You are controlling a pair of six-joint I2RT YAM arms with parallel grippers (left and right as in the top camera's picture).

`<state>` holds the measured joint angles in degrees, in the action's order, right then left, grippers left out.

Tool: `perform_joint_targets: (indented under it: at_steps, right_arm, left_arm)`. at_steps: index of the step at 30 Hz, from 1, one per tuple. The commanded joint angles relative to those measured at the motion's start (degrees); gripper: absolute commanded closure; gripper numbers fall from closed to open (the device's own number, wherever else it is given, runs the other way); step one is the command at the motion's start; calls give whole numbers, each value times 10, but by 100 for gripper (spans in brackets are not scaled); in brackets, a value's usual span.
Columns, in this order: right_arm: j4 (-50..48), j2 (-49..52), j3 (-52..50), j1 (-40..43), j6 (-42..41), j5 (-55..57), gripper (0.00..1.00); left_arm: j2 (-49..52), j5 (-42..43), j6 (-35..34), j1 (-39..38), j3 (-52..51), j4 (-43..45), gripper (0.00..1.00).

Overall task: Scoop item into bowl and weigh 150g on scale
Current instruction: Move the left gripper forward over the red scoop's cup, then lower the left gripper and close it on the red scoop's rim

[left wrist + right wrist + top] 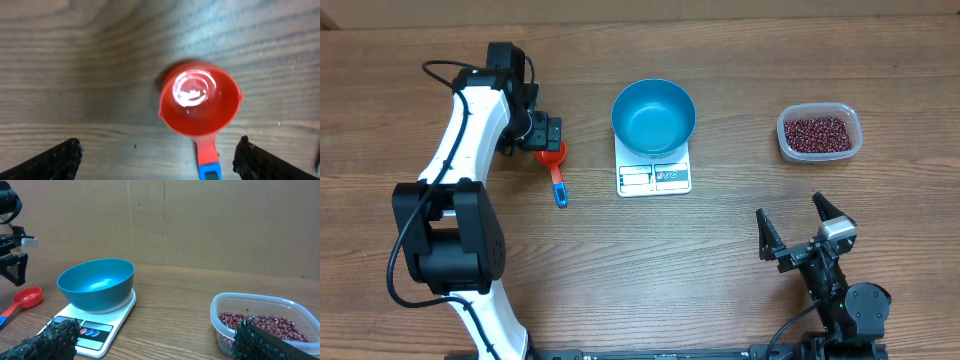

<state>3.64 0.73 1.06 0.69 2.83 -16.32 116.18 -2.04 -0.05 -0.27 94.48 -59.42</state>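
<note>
The left pincer (159, 150) hangs wide open and empty over the red scoop (199, 105), which lies on the table (75, 60) directly beneath it; the cup sits off-centre, closer to one finger (260, 167) than to the other; the blue-tipped handle (207, 162) runs from the cup back toward the pincer's base, so its long axis crosses the line on which the jaws close; I judge that a fair lie for a pinch on the handle, once the pincer shifts toward that nearer finger and comes down; the right pincer (795, 225) stands equally wide and holds nothing; the beans (815, 132) lie in a clear tub (783, 140) ahead of it, well apart from the left pincer; the empty blue bowl (654, 118) on the scale (655, 180) stands between the two pincers; the scoop is nearer the left arm, the beans nearer the right.
</note>
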Motion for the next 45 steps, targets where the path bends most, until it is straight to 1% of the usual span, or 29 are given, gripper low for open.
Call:
perform_joint_targets:
  at_steps: [1,14,22,29,34,45]
  right_arm:
    - [-3,-5,-6,-3,1,-3,0]
    - [-3,-5,-6,-3,1,-3,0]
    - [-3,-5,-6,-3,1,-3,0]
    - [-3,-5,-6,-3,1,-3,0]
    - [-3,-5,-6,-3,1,-3,0]
    - [-3,-5,-6,-3,1,-3,0]
  left_arm:
    - [7,-10,-8,4,12,10,0]
    - [7,-12,-8,4,2,17,0]
    - [7,-14,-15,4,-41,63,0]
    - [7,-14,-17,4,-68,75,0]
    - [7,-14,-16,4,-96,100,0]
    - [7,-14,-17,4,-122,143,0]
